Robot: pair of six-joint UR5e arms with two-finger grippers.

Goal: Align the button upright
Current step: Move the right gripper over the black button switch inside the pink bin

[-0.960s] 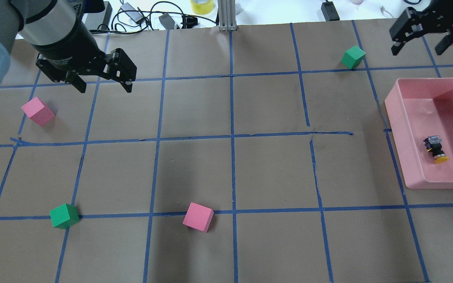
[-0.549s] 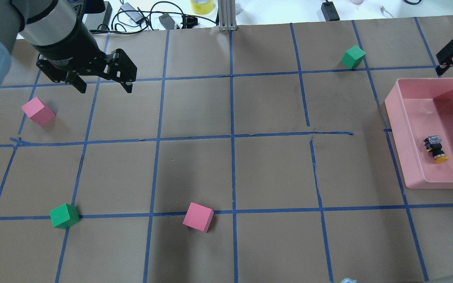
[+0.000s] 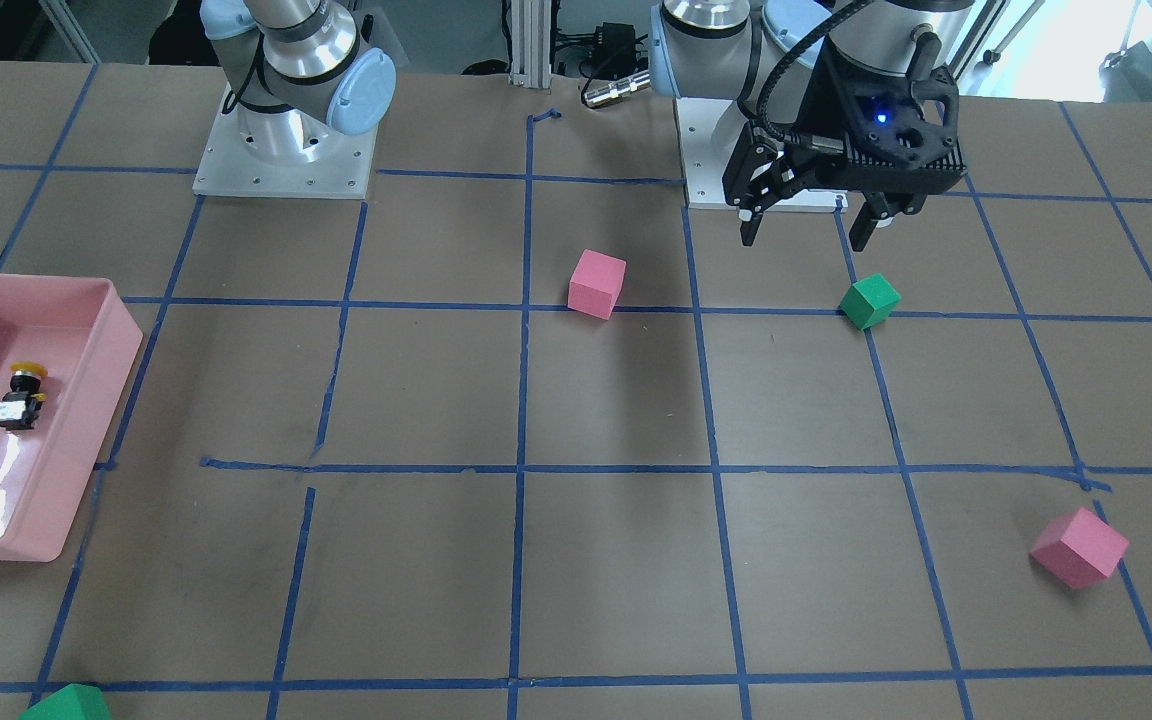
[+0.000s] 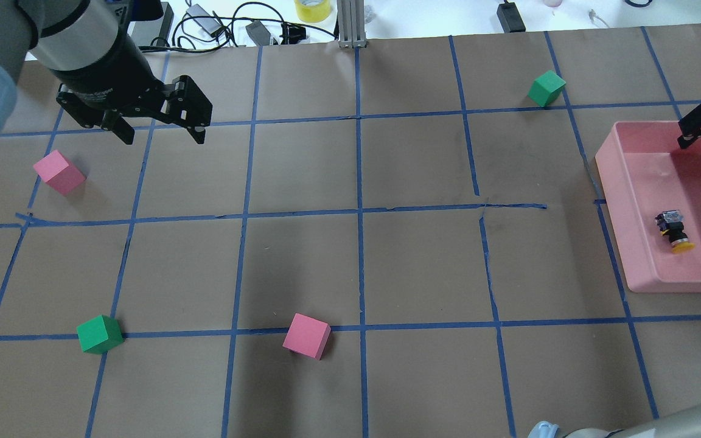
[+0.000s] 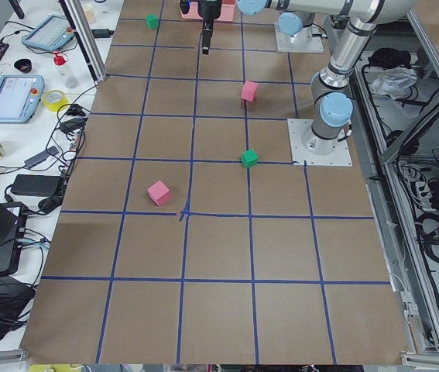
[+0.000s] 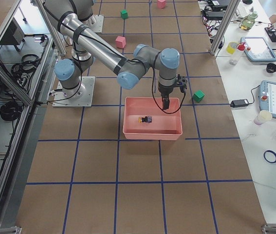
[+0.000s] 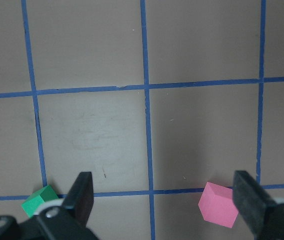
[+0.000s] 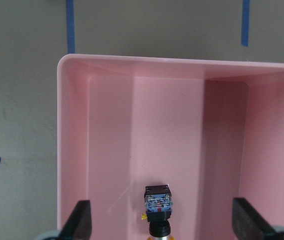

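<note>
The button [image 4: 674, 231] lies on its side on the floor of the pink tray [image 4: 610, 165], yellow cap toward the robot and black base away. It also shows in the front view [image 3: 18, 397] and the right wrist view [image 8: 158, 209]. My right gripper [image 8: 164, 223] is open and empty, hanging above the tray's far end [image 6: 166, 103], apart from the button. Only one of its fingers [image 4: 699, 120] shows in the overhead view. My left gripper [image 4: 162, 135] is open and empty above the table's far left.
Two pink cubes [image 4: 58, 172] [image 4: 306, 336] and two green cubes [image 4: 100, 334] [image 4: 547, 88] sit on the brown taped table. The tray's walls surround the button. Cables and a tape roll [image 4: 312, 8] lie beyond the far edge.
My right gripper has moved from beyond the tray's far left corner toward the robot and now hangs over the tray's far end. The left arm and the button have not moved.
</note>
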